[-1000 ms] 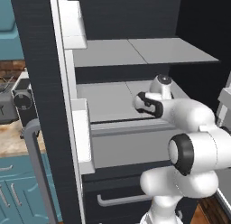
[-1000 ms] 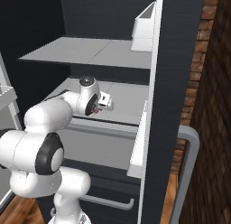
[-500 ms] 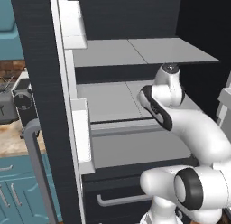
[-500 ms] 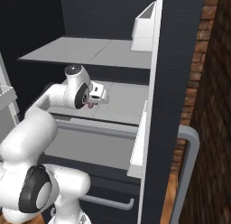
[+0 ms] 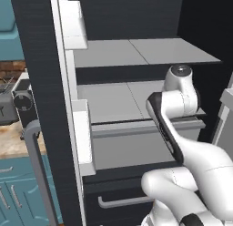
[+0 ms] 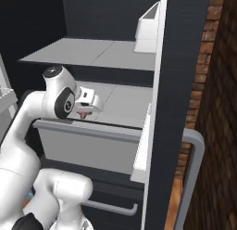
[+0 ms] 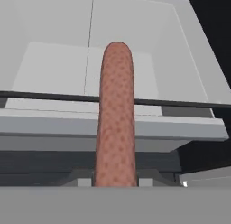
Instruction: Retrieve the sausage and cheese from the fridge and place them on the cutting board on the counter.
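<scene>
Reddish-brown and speckled, the sausage (image 7: 115, 114) lies roughly level between my gripper (image 7: 115, 181) fingers, which I see pinching its near end, held over the pale grey shelf (image 6: 122, 101) inside the open black fridge (image 6: 178, 62).

This is a rendered kitchen. An open black fridge (image 5: 43, 61) with pale grey shelves (image 5: 145, 52) stands beside teal cabinets (image 5: 13, 193), a beige counter (image 5: 11, 145) and a red brick wall (image 6: 217, 108).
</scene>
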